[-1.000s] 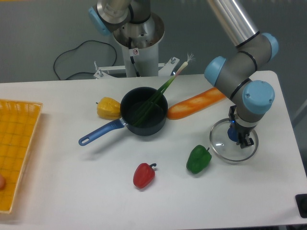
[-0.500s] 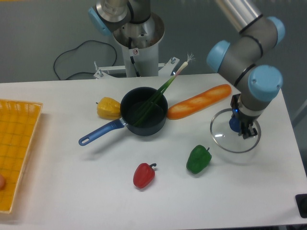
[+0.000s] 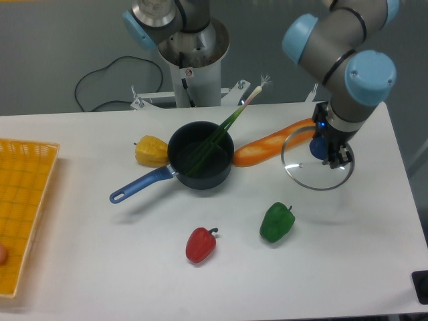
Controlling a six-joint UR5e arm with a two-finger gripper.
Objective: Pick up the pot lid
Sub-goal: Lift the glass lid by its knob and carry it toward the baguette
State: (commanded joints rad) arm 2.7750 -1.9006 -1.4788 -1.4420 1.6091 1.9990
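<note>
My gripper [image 3: 332, 152] is at the right side of the view, shut on the blue knob of the pot lid. The pot lid [image 3: 313, 175] is clear glass with a thin silver rim and hangs below the fingers, raised off the white table. Its upper left edge overlaps the right end of an orange baguette in this view. The gripper hides part of the knob and the lid's upper right side.
Left of the lid lies the orange baguette [image 3: 267, 147], with a green pepper [image 3: 276, 223] nearer the front. A black pan [image 3: 176, 146] holds a leek. Also present are a yellow pepper [image 3: 152, 152], a red pepper [image 3: 200, 246] and a yellow crate [image 3: 13, 221].
The gripper and the lid in its grasp have risen from the table, moving up and slightly left in the view. The other objects have stayed where they were.
</note>
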